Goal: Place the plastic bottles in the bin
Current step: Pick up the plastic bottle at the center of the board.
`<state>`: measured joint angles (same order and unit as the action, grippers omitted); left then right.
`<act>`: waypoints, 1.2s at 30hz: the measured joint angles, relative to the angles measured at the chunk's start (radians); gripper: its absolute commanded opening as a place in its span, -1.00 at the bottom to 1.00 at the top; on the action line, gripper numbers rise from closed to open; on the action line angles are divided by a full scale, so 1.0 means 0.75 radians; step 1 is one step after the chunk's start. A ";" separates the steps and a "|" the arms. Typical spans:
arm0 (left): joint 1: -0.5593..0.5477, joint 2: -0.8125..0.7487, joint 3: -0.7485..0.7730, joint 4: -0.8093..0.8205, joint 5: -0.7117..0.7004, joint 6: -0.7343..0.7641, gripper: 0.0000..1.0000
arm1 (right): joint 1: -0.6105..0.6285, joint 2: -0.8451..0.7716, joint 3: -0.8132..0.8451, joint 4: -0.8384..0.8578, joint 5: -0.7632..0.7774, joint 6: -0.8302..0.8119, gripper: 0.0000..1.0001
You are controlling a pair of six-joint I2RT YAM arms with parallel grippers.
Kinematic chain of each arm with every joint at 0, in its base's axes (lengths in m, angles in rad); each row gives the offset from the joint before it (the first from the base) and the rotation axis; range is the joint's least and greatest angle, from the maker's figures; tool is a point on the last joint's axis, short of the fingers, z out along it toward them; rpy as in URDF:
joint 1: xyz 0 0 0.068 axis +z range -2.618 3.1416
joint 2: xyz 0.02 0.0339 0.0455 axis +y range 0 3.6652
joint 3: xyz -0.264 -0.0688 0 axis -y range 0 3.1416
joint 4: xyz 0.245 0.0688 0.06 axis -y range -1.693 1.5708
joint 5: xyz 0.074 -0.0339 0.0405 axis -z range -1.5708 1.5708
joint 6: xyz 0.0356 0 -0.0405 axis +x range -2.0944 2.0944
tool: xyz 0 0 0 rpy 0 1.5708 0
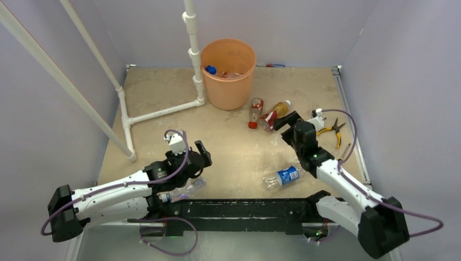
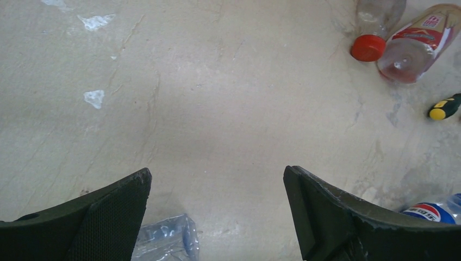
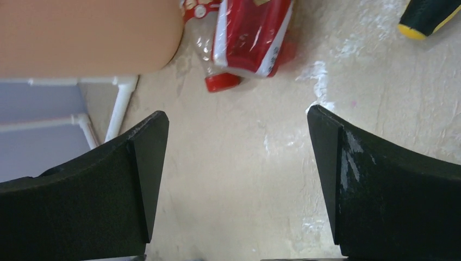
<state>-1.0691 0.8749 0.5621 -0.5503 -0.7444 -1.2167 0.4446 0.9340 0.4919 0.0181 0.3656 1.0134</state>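
The orange bin (image 1: 228,73) stands at the back and holds a blue-capped bottle (image 1: 211,69); its wall also shows in the right wrist view (image 3: 87,32). A red-capped bottle (image 1: 255,112) and a red-labelled amber bottle (image 1: 276,113) lie to its right; both show in the wrist views (image 2: 375,22) (image 2: 418,43) (image 3: 202,38) (image 3: 250,32). A Pepsi bottle (image 1: 282,176) (image 2: 435,211) lies near the front. A crushed clear bottle (image 1: 187,190) (image 2: 166,239) lies under my left arm. My left gripper (image 1: 201,160) (image 2: 217,179) is open and empty. My right gripper (image 1: 281,129) (image 3: 237,117) is open and empty, just short of the two bottles.
A white pipe frame (image 1: 163,111) (image 3: 119,109) stands left of the bin. Yellow-handled pliers (image 1: 331,129) lie at the right edge. A black and yellow tool handle (image 2: 444,107) (image 3: 427,16) lies near the amber bottle. A blue-handled tool (image 1: 274,65) lies by the back wall.
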 measured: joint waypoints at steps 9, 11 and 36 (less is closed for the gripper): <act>0.000 -0.029 -0.002 0.072 0.013 0.048 0.86 | -0.277 0.552 0.291 0.078 -0.253 0.101 0.98; 0.000 -0.051 -0.007 0.089 0.015 0.048 0.86 | -0.294 0.608 0.331 0.087 -0.281 0.105 0.98; 0.000 -0.023 -0.049 0.135 0.027 0.068 0.86 | -0.362 1.039 0.529 0.125 -0.421 0.100 0.85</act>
<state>-1.0691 0.8577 0.5251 -0.4492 -0.7238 -1.1660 0.1734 1.7134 0.8886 0.1120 0.0498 1.0882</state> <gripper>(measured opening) 0.928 0.977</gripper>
